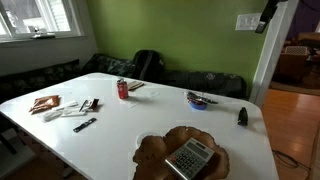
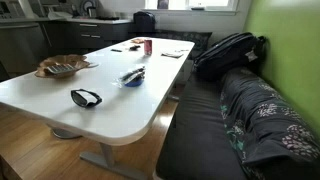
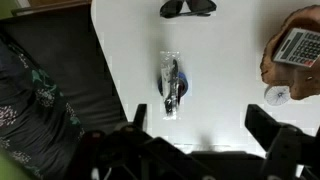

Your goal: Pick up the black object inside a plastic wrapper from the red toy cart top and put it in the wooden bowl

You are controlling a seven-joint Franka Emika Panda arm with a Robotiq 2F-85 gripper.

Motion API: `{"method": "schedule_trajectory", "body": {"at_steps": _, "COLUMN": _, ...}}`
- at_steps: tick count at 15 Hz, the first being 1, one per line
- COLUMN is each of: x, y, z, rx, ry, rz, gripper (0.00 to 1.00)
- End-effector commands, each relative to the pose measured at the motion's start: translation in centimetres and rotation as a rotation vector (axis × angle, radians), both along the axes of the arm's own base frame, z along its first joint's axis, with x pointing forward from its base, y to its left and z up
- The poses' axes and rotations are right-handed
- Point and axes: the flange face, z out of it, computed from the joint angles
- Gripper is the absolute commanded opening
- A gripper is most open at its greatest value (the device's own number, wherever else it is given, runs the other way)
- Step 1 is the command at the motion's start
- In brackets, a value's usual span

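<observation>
The black object in a clear plastic wrapper (image 3: pixel 172 82) lies on a small toy cart, of which only blue and red edges show. It sits near the table's bench side in both exterior views (image 1: pixel 198 99) (image 2: pixel 132 75). The wooden bowl (image 3: pixel 268 68) holds a calculator (image 3: pixel 298 45) and stands to the wrapper's right in the wrist view; it also shows in both exterior views (image 1: pixel 152 150) (image 2: pixel 48 70). My gripper (image 3: pixel 200 130) is open and empty, high above the white table (image 3: pixel 220 60), with the wrapper ahead between its fingers.
Black sunglasses (image 3: pixel 187 8) lie past the wrapper near the table edge (image 2: pixel 86 97). A red can (image 1: pixel 123 89) and several small items stand at the table's other end. A dark bench with a backpack (image 2: pixel 228 52) runs along one side. A small white disc (image 3: pixel 277 95) lies by the bowl.
</observation>
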Motion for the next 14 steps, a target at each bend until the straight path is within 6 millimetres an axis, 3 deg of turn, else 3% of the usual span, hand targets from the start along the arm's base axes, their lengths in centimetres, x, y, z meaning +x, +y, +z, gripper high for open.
{"method": "schedule_trajectory", "body": {"at_steps": 1, "x": 0.0, "y": 0.0, "z": 0.1, "rx": 0.0, "ry": 0.001, "rz": 0.0, "gripper": 1.0}}
{"method": "schedule_trajectory", "body": {"at_steps": 3, "x": 1.7, "y": -0.4, "z": -0.9, "rx": -0.061, "ry": 0.036, "rz": -0.092, "gripper": 1.0}}
{"method": "schedule_trajectory", "body": {"at_steps": 8, "x": 9.2, "y": 0.9, "z": -6.5, "rx": -0.158, "ry": 0.174, "rz": -0.043, "gripper": 1.0}}
{"method": "schedule_trajectory", "body": {"at_steps": 14, "x": 17.9, "y": 3.9, "z": -16.9, "rx": -0.154, "ry": 0.323, "rz": 0.065, "gripper": 1.0}}
